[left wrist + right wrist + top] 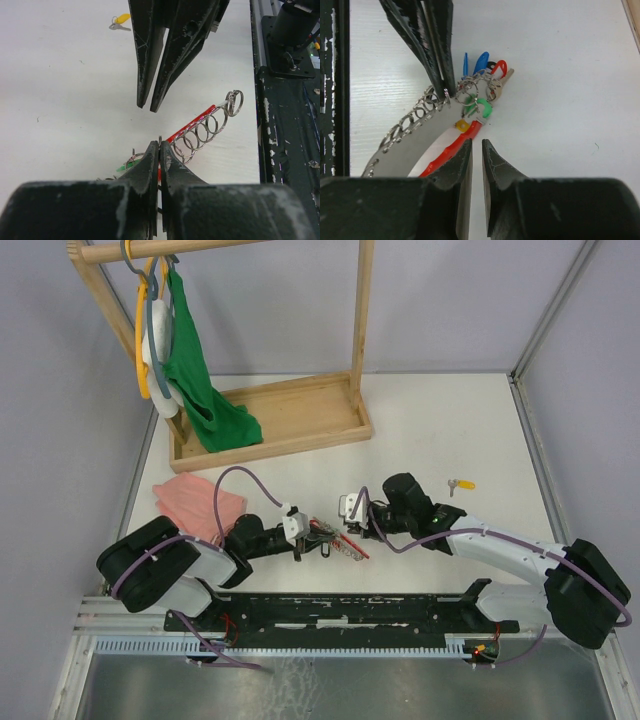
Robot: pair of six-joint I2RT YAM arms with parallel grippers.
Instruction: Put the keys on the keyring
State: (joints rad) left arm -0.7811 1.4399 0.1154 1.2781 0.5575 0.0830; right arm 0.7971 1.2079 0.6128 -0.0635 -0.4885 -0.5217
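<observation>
Although both arms meet at the keyring (335,540) near the middle of the tabletop (440,420), the top view shows the yellow key (460,484) lying alone toward the right edge. It is well apart from the bunch, just beyond the right arm. Its long axis runs roughly along the far edge, with the tag toward the right. The right fingers (348,528) are the nearer pair; the left fingers (312,537) sit on the bunch's other side.

From the left wrist, the left fingers are clenched on the keyring's wire. A row of small rings (205,127) and a red strip (192,122) trail off to one side. The right fingers face them from across the wire and touch no metal. The green key (125,167) peeks out beside the left fingers.

From the right wrist, the right fingers show a narrow gap with nothing in it. The green key (482,107) lies just ahead of them among the rings, below the blue tags (480,61) and red tag (500,66). Whether it is threaded cannot be told. The reach for the yellow key probably falls to the right arm.
</observation>
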